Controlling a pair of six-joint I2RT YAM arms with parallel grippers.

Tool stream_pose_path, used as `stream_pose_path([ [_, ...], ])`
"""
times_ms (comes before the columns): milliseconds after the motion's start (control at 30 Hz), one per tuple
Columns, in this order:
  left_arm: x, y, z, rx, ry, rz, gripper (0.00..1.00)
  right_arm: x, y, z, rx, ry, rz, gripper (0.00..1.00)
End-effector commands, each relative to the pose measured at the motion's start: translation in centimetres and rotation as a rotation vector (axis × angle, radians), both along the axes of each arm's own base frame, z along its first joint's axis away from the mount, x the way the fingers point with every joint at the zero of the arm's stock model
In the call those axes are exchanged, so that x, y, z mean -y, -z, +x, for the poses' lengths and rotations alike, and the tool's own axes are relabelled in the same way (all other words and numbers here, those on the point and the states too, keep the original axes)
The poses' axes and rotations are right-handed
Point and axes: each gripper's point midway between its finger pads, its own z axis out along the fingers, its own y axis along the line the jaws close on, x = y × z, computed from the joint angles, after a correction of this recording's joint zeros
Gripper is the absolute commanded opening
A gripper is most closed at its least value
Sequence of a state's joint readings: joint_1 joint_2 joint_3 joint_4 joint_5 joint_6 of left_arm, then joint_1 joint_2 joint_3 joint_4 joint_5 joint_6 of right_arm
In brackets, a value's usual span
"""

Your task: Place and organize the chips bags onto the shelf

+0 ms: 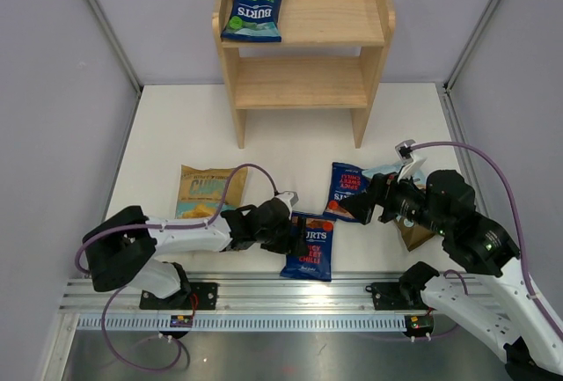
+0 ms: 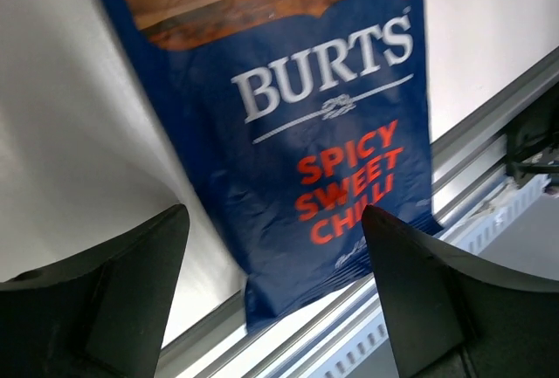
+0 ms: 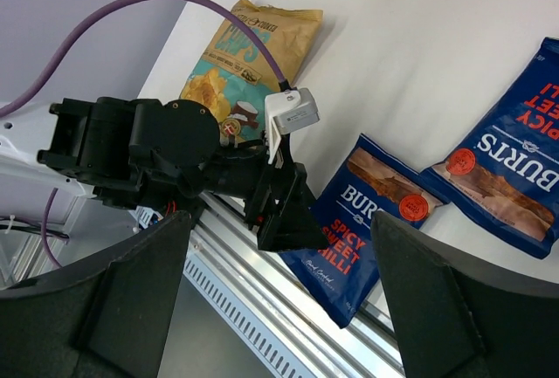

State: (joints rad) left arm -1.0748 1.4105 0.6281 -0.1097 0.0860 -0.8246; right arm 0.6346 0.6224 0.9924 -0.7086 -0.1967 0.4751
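The right arm (image 1: 457, 214) hides most of a brown bag (image 1: 411, 236) (one corner shows). The left wrist view crops a Burts bag (image 2: 332, 134) at its top.

A white tabletop (image 1: 176, 126) is closed in by pale lilac-grey walls: back wall (image 1: 158, 11), left wall (image 1: 44, 135), right wall (image 1: 519, 99). A light wooden shelf (image 1: 303, 91) stands at its far edge. An aluminium rail (image 1: 290, 286) runs along the near edge, and a brushed metal plate (image 1: 281, 355) lies in front of it. The light is soft and even.

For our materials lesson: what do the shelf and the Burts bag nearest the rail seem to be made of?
The shelf looks like pale unpainted wood, matte; grain lines show on its boards. The Burts bag seems thin plastic film, faintly glossy; it shows creases and soft sheen.
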Motion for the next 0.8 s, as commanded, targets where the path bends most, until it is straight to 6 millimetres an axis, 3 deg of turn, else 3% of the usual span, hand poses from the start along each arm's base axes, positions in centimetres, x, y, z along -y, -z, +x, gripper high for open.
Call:
stream_pose_path([
  [0,1.0,0.6,0.6,0.011,-0.039,0.009,0.83,-0.1,-0.3,-0.3,0.009,-0.012,0.021,0.91],
  [100,1.2,1.0,0.6,0.010,-0.063,0.015,0.80,-0.1,-0.2,-0.5,0.008,-0.016,0.024,0.91],
  [200,1.2,1.6,0.6,-0.003,-0.085,0.023,0.66,0.1,-0.3,-0.5,0.011,-0.009,0.025,0.90],
  [400,-0.1,2.4,1.8,0.046,-0.166,0.072,0.27,0.4,-0.2,-0.8,0.013,-0.003,0.024,0.89],
  [633,-0.9,-0.2,3.2,0.128,-0.260,0.012,0.00,0.7,0.8,-0.8,-0.002,0.011,0.011,0.89],
  [667,-1.1,-1.7,3.6,0.152,-0.285,-0.029,0.00,0.6,1.2,-0.7,-0.008,0.013,0.008,0.89],
  [767,-2.8,-2.8,4.3,0.205,-0.368,-0.044,0.00,0.4,2.1,-0.4,-0.026,0.016,0.009,0.90],
])
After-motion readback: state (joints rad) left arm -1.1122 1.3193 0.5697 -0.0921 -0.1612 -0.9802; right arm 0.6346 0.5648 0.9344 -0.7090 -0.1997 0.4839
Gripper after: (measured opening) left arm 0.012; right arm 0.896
